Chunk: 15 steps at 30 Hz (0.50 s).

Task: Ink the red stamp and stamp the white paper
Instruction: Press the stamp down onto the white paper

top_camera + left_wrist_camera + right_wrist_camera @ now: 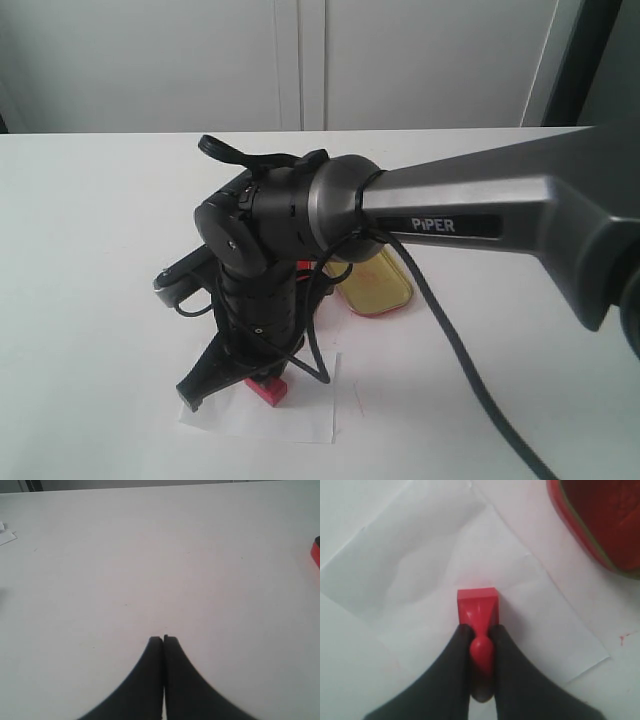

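Our right claw (480,630) clenches the knob of the small red plastic stamp (477,602), whose square base seems to rest on the thin white paper sheet (420,570) just beneath. We judge stamping underway; next comes a straight lift, no smearing.

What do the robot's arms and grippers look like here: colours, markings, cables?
The right arm has a tapered grey metallic link with white PiPER lettering on a dark strip, ending in a rounded black wrist. A loose black cable runs along it. The right gripper and left gripper both have matte black fingers that curve and narrow to blunt tips.
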Available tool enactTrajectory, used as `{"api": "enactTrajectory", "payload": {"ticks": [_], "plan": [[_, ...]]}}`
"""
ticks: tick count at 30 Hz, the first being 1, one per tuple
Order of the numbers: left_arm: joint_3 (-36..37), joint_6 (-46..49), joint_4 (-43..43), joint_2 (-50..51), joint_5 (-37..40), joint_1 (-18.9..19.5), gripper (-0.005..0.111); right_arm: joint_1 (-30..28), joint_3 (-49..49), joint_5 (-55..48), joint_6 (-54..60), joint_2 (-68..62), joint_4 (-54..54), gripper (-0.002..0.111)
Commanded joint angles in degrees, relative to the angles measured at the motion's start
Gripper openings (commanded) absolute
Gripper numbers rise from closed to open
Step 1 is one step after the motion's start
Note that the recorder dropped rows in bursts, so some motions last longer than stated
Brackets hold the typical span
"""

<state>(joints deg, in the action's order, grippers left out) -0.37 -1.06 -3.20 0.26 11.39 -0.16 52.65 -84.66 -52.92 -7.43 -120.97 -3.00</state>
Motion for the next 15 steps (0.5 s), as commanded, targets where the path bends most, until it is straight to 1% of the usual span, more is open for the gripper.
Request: {"api": "enactTrajectory", "payload": {"ticks": [1,15], "plan": [[0.4,0.0,-0.2,-0.3,-0.2,0.1,0.000,0.4,1.9,0.5,-0.2,-4.5,2.3,0.000],[0.4,0.0,-0.2,-0.3,-0.2,0.1,0.000,0.4,1.9,1.8,-0.3,-4.5,3.0,0.000]]}}
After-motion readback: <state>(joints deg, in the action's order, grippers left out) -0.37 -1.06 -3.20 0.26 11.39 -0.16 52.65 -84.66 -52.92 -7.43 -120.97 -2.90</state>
